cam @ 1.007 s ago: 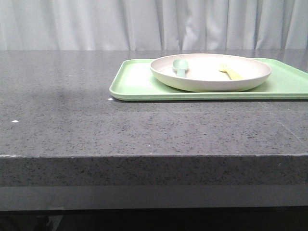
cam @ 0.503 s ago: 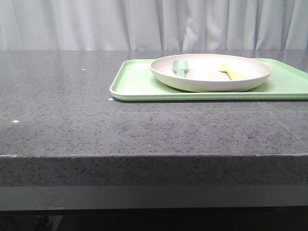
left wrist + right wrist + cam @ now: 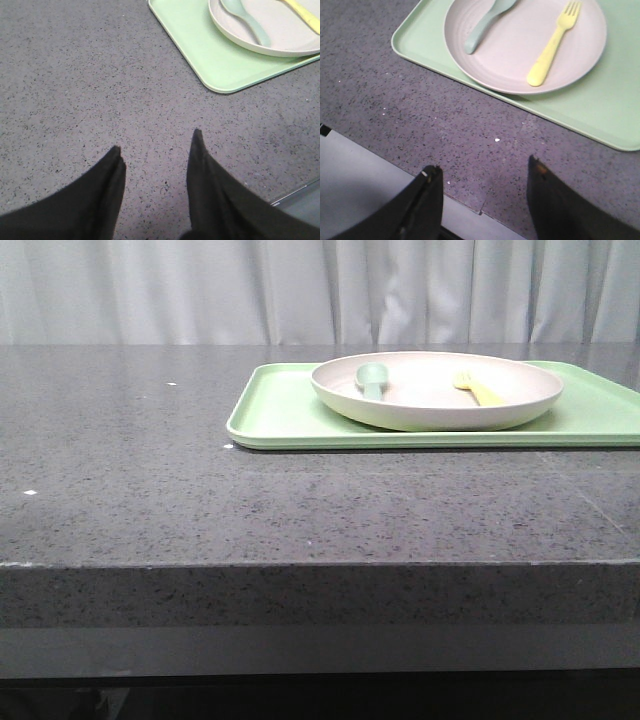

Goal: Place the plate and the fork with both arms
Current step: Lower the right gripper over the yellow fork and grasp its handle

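Plate [image 3: 437,390] sits on green tray [image 3: 285,410], far right part of the grey counter [image 3: 150,460]. Fork [image 3: 553,44] lies inside plate, on its right half, tines pointing away from robot; teal spoon [image 3: 487,24] lies in left half, apart from fork.

Neither arm shows in front view. L gripper [image 3: 156,145] hovers over bare counter, fingers apart, nothing between them; tray corner and plate edge well ahead of it. R gripper [image 3: 482,172] near counter's front edge, fingers likewise spread and empty; plate and fork ahead of it, past tray's near rim.

Step in hand, by my read: approach phase, nothing grasped yet. Both items untouched on tray.

Next move prob. calls for:
- R arm forward and down over fork handle, the yellow end nearest it; fingers to straddle handle crosswise. Fork lies flat on plate floor, so a low pinch needed.
- L arm toward plate's left rim; must clear tray lip and avoid spoon.

Height of either gripper above counter hard to judge from wrist views; looks well clear, not sure.
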Controlling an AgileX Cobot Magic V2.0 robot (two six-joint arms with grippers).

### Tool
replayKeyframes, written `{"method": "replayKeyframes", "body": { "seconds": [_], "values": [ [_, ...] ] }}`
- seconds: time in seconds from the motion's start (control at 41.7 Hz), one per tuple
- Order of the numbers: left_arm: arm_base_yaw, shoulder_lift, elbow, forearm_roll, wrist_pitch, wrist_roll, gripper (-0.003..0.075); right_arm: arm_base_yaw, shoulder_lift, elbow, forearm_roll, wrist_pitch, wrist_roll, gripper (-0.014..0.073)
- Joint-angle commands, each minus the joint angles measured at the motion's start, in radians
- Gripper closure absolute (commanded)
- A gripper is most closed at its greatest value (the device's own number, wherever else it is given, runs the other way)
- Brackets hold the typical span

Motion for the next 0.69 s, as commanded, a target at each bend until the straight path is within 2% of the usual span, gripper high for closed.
{"method": "replayKeyframes", "body": {
  "seconds": [0.0, 0.144, 0.24, 0.455, 0.671],
  "values": [
    [-0.010, -0.005, -0.028, -0.002, -0.063, -0.001, 0.0425, 0.050, 0.097, -0.095, 0.010, -0.015, -0.018, 0.0193],
    [-0.010, -0.005, -0.028, -0.002, -0.065, -0.001, 0.0425, 0.139, 0.223, -0.174, -0.047, -0.017, -0.017, 0.0193],
    [-0.010, -0.005, -0.028, -0.002, -0.069, -0.001, 0.0425, 0.170, 0.308, -0.233, -0.109, -0.016, 0.041, 0.0193],
    [-0.010, -0.005, -0.028, 0.001, -0.072, -0.001, 0.0425, 0.176, 0.486, -0.401, -0.278, 0.053, 0.316, 0.0193],
    [-0.010, -0.005, -0.028, 0.001, -0.074, -0.001, 0.0425, 0.167, 0.655, -0.556, -0.401, 0.163, 0.509, 0.0193]
  ]
}}
